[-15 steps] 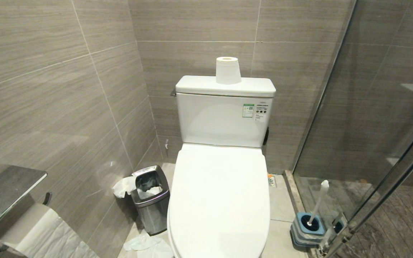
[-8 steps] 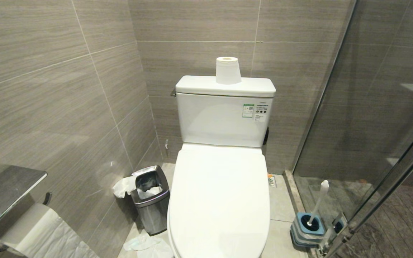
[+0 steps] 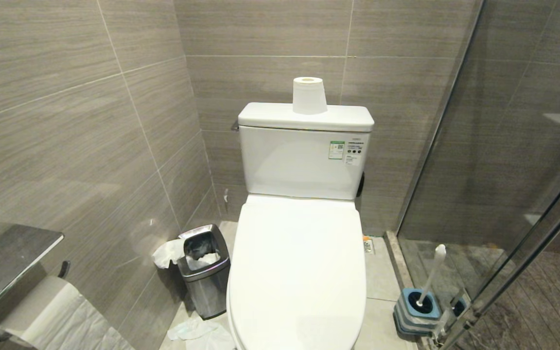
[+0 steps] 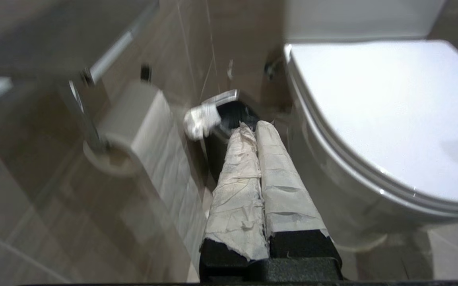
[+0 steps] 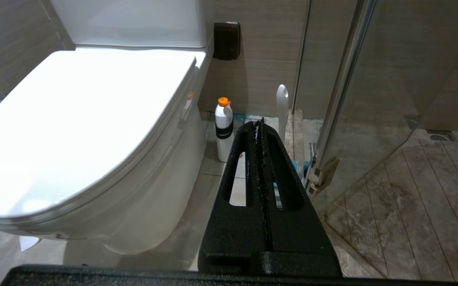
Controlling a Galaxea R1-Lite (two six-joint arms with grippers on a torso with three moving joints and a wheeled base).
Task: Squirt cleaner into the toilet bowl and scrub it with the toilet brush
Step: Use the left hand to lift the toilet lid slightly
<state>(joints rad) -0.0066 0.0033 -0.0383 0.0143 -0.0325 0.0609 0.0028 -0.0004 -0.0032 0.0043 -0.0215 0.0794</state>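
Note:
The toilet bowl [image 3: 299,272] stands straight ahead with its white lid down, so its inside is hidden; the lid also shows in the left wrist view [image 4: 380,111] and the right wrist view [image 5: 74,119]. The toilet brush [image 3: 430,274] stands in its blue holder [image 3: 418,308] on the floor at the right, by the glass door; its white handle tip [image 5: 282,103] rises just beyond my right gripper [image 5: 259,123], which is shut and empty. My left gripper [image 4: 253,126], with tape-wrapped fingers, is shut and empty beside the bowl's left flank. No cleaner liquid shows. Neither arm is in the head view.
A white bottle with an orange cap [image 5: 224,127] stands on the floor right of the toilet. A steel waste bin [image 3: 204,272] and crumpled tissue [image 3: 197,333] lie to the left. A paper roll [image 3: 309,95] sits on the tank. A wall paper holder [image 3: 8,262] juts out near left; the glass shower door [image 3: 503,194] closes off the right.

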